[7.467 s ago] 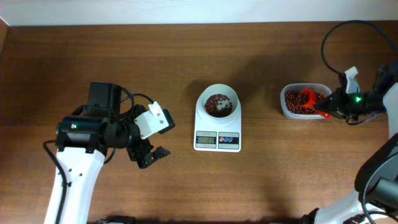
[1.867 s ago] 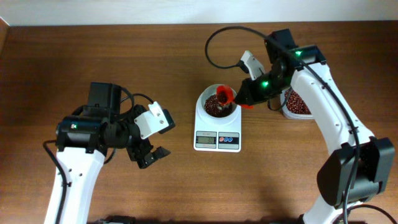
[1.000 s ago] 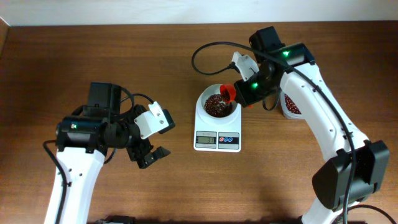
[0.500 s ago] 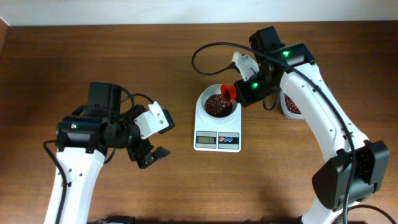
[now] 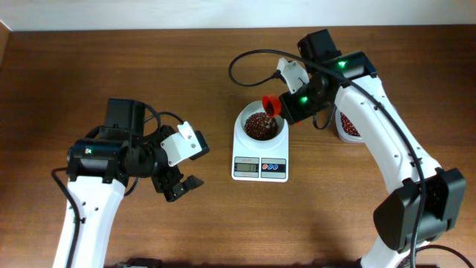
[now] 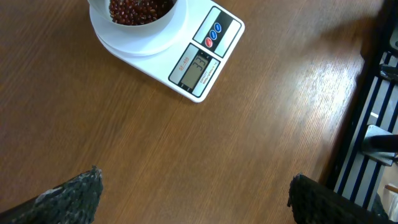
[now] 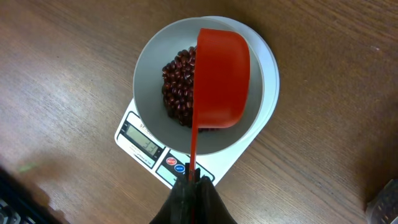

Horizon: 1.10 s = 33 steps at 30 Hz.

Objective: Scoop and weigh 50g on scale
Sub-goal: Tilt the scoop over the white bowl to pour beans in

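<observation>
Only right wrist: gripper [image 7: 193,181] on scoop [image 7: 222,78]

Scale [image 5: 259,168] disp. digits readable in left wrist view; tub [image 5: 347,130] mostly hidden behind R arm [image 5: 381,141].

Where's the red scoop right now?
In the overhead view the red scoop is just right of centre, held by the right gripper and tipped on its side over the upper right of the bowl on the scale.

The scale [image 5: 259,152] stood mid-table; the red scoop [image 5: 272,106] and right arm [image 5: 379,134] hung over it, barring approach from above and the right. The left arm [image 5: 111,160] filled the near-left area. Bare table [image 5: 149,67] lay toward the far-left corner.
</observation>
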Motion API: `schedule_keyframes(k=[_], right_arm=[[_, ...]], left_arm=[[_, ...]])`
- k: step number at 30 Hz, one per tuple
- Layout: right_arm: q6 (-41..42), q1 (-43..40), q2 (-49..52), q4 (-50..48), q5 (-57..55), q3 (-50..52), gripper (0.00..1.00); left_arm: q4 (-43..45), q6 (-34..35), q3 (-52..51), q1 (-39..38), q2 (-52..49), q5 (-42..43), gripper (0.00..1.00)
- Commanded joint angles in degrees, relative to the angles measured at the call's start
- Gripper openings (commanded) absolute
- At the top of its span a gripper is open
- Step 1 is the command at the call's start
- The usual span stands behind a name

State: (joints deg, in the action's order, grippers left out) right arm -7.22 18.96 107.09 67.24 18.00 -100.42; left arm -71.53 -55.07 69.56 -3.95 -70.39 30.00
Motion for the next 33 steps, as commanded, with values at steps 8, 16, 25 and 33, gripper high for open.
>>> schedule_keyframes(k=[8, 16, 25, 33], right_arm=[[0.17, 0.20, -0.76, -0.68, -0.74, -1.40, 0.04], [-0.42, 0.17, -0.76, -0.57, -2.86, -1.40, 0.04], [-3.91, 0.15, -0.76, -1.07, -5.11, -1.40, 0.04], [-7.30, 0.15, -0.76, -0.42, -0.31, -1.40, 0.04]], left_arm=[[-0.07, 0.31, 0.94, 0.33, 0.11, 0.20, 0.99], [-0.09, 0.33, 0.94, 0.33, 0.11, 0.20, 0.99], [-0.09, 0.33, 0.94, 0.33, 0.11, 0.20, 0.99], [-0.09, 0.33, 0.94, 0.33, 0.11, 0.20, 0.99]])
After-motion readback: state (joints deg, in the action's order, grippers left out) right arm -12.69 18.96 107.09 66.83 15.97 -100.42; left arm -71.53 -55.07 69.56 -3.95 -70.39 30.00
